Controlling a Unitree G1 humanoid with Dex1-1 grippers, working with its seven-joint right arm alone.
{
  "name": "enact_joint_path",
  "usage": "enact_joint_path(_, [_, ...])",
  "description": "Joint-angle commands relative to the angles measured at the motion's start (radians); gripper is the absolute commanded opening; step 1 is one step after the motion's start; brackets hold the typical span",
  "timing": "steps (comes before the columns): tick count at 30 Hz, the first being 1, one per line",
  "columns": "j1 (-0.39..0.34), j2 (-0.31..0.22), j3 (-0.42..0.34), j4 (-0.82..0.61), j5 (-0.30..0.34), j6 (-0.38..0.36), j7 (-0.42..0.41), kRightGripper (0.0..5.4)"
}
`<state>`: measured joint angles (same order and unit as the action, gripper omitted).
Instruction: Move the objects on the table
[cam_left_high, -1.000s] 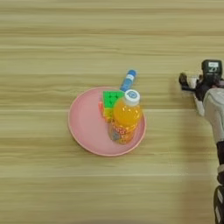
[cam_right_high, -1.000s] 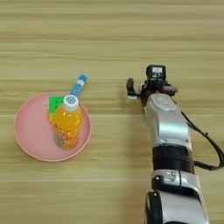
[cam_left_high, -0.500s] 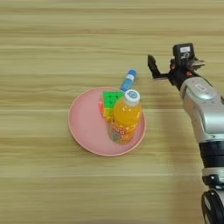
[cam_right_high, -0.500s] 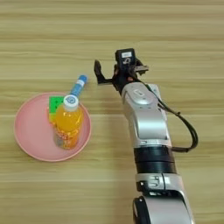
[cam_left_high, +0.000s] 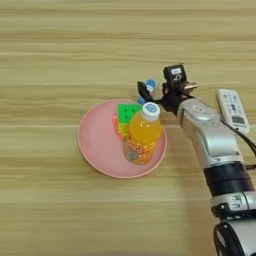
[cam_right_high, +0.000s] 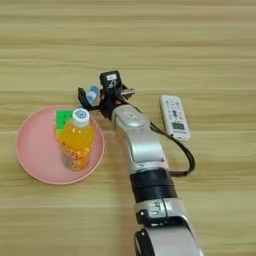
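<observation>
Tool (cam_right_high: 90, 97) with black fingers spread, flanking blue-and-white marker tube (cam_right_high: 92, 93) beside pink plate (cam_left_high: 95, 150), apparently positioned to grip it; nothing grasped.

Right arm outstretched — tool (cam_right_high: 91, 99) agape

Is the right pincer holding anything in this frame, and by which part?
Nothing is held. The right pincer is open around the blue-and-white marker tube near the pink plate, fingers not closed on it.

Bottle (cam_left_high: 144, 134) crowding plate (cam_left_high: 97, 150) — table (cam_left_high: 60, 50) open
</observation>
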<state>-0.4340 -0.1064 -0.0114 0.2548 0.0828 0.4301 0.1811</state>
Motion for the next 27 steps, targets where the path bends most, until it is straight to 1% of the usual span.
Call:
enact_joint_path(1, [-0.128, 0.021, -0.027, 0.06, 0.019, -0.021, -0.018, 5.39])
enact_joint_path(3, [-0.149, 0.031, -0.042, 0.119, 0.026, -0.029, -0.023, 5.39])
enact_joint_path(7, [-0.186, 0.039, -0.068, 0.192, 0.041, -0.04, -0.034, 5.39])
enact_joint_path(13, [-0.227, 0.048, -0.078, 0.257, 0.035, -0.057, -0.055, 5.39])
enact_joint_path(17, [-0.249, 0.046, -0.079, 0.303, 0.026, -0.04, -0.083, 5.39])
enact_joint_path(20, [-0.265, 0.04, -0.082, 0.333, 0.029, -0.009, -0.089, 5.39])
enact_joint_path(21, [-0.27, 0.039, -0.084, 0.34, 0.031, 0.0, -0.091, 5.18])
enact_joint_path(23, [-0.282, 0.034, -0.081, 0.35, 0.027, 0.025, -0.098, 5.07])
enact_joint_path(27, [-0.3, 0.031, -0.078, 0.366, 0.022, 0.073, -0.109, 4.55])
